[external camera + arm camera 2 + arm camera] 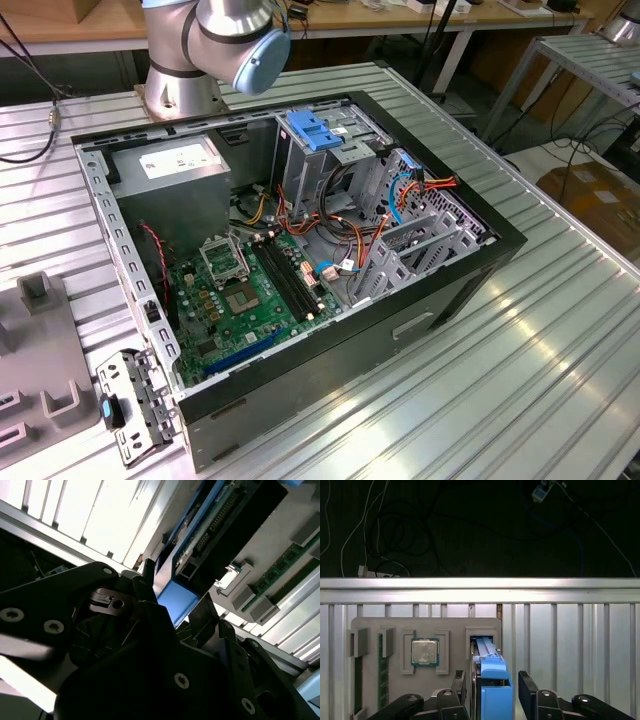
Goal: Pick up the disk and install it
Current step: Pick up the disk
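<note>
Disk (490,680): stands on edge in a slot of the grey tray (395,625) on the ribbed tabletop (570,645), one slot over from the processor chip (425,651), with a blue rail uppermost.
Handling: probably dense and rigid for its size. The smooth metal faces may slip, and the bare circuit board (215,530) in the second wrist view looks easy to damage.
Hold: the two broad flat faces seem the safest place to clamp, rather than the plastic rail.
Pincer (492,680): jaws spread, straddling the disk. One finger (461,685) sits close to a face and the other shows a sliver of gap, so I judge it is not clamped.
Edges: the slot walls hug the disk, so any tilt could jam it. A memory stick (383,670) stands well apart.
Open room: bare tabletop lies beside the tray. In the exterior view, the computer case (480,270) is crowded with cables (340,225) near the metal cage (415,250), so it looks tight there.
</note>
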Tool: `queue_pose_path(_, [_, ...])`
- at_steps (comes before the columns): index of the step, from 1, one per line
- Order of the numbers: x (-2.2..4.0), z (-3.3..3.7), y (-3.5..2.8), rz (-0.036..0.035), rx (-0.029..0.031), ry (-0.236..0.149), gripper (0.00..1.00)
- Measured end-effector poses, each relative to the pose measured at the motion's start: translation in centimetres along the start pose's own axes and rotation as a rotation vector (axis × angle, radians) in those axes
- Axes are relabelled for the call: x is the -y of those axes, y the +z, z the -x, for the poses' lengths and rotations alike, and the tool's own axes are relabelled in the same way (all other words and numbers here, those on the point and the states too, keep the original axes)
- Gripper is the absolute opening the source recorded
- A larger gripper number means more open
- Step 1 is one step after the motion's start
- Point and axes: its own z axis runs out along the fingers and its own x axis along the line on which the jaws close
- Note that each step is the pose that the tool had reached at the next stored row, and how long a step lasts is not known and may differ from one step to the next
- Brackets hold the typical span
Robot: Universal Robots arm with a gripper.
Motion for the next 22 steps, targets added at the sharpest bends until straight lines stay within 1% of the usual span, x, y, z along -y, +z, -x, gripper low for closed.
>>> queue_pose_path(1, [0.00,0.19,0.01,0.0000,0.0000,0.000,0.54])
queue_pose_path(2, [-0.02,0.22,0.05,-0.0002,0.0001,0.000,0.54])
queue_pose_path(6, [-0.14,-0.23,0.17,-0.0010,-0.0004,0.000,0.54])
queue_pose_path(9, [-0.14,-0.27,0.31,-0.0011,-0.0035,0.000,0.54])
queue_pose_path(10, [-0.13,-0.27,0.45,-0.0011,-0.0041,0.000,0.54])
queue_pose_path(12, [-0.13,-0.26,0.61,-0.0010,-0.0046,0.001,0.54])
queue_pose_path(15, [-0.13,-0.27,0.61,-0.0009,-0.0048,0.001,0.54])
queue_pose_path(16, [-0.13,-0.27,0.62,-0.0010,-0.0047,0.001,0.46])
queue_pose_path(17, [-0.13,-0.26,0.62,-0.0010,-0.0047,0.001,0.46])
queue_pose_path(18, [-0.13,-0.26,0.62,-0.0010,-0.0047,0.001,0.39])
queue_pose_path(22, [-0.13,-0.27,0.62,-0.0010,-0.0055,0.001,0.39])
